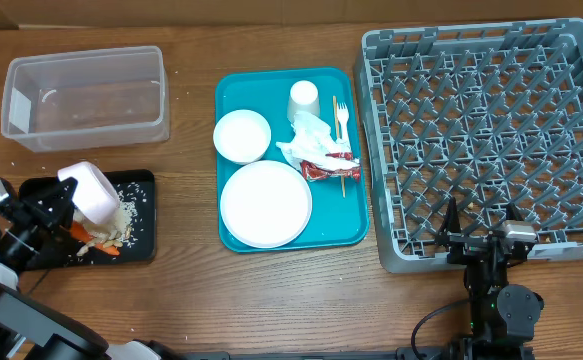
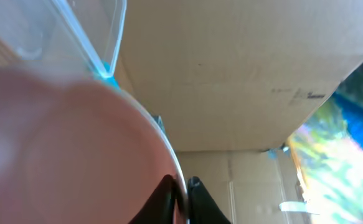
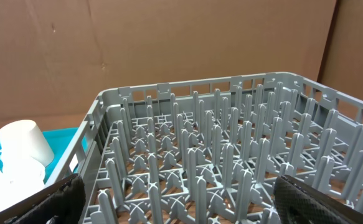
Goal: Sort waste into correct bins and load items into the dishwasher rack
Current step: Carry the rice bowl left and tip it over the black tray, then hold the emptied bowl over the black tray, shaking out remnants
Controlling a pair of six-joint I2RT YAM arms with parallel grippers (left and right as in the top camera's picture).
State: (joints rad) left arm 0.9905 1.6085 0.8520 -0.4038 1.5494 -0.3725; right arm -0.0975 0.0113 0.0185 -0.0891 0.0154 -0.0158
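Grey matt plastic rack (image 1: 471,38) – clear glossy tub (image 1: 86,130), wood-grain tbl (image 1: 191,300).

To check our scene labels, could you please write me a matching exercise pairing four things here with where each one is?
Things:
1. carrot
2. cup
3. tipped bowl
4. clear tub

Places:
A. on the teal tray
B. straight on the table
C. in the left gripper
D. on the black tray

Pairs: 1-D, 2-A, 3-C, 4-B.
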